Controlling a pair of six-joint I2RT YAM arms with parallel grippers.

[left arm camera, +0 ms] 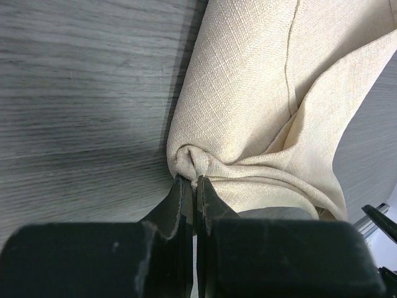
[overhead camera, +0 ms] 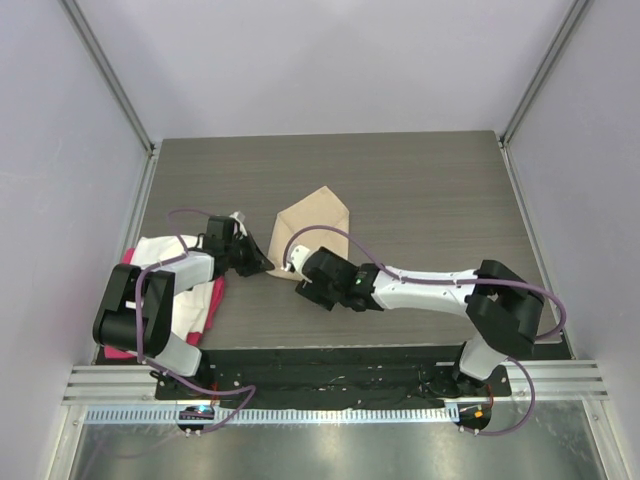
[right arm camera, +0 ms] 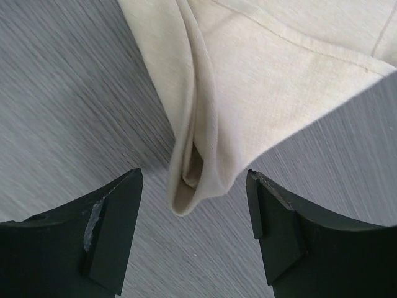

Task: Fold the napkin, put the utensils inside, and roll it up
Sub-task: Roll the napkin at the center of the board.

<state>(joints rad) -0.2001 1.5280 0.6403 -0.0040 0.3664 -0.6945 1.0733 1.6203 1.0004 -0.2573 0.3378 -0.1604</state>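
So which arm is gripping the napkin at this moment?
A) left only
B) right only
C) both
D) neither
A: the left fingers are pinched shut on a bunched bit of the napkin, while the right fingers stand open on either side of a fold.

The napkin (overhead camera: pixel 313 225) is a plain beige woven cloth, folded into a rough pointed shape. It lies near the middle of the dark wood-grain bench (overhead camera: pixel 430 190). Seen close from the left wrist, the napkin (left arm camera: pixel 260 105) shows a stitched hem line and soft overlapping layers. One corner is bunched into a small knot, pinched between the closed left jaws. From the right wrist, a doubled edge narrows to a hollow, looped tip between the spread right jaws, touching neither.
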